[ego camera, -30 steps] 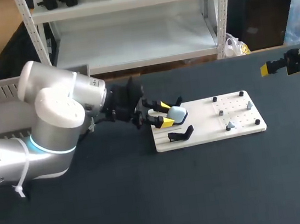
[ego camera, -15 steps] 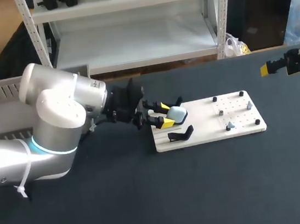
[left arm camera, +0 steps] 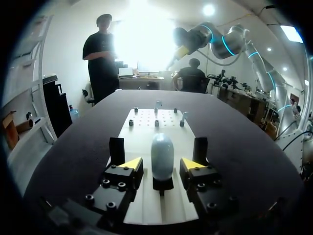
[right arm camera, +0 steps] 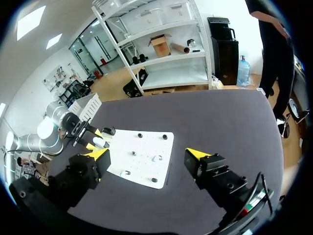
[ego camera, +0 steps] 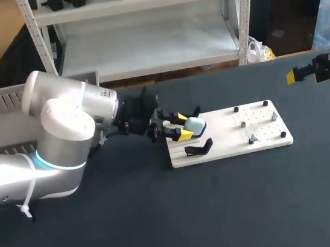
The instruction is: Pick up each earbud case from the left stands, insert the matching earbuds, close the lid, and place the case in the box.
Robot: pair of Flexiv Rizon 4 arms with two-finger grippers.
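Blue earbud case (left arm camera: 162, 154) sits at the board's (ego camera: 231, 144) left edge between my left gripper's (left arm camera: 161, 164) loose fingers; my right gripper (right arm camera: 147, 155) is loose too, holding nothing.

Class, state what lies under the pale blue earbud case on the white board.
A black stand props the earbud case above the white board. The case covers the stand's top, so its seat cannot be seen.

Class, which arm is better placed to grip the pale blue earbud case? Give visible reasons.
Left. The left end effector is open astride the case on its stand; the right end effector hangs far to the right of the board.
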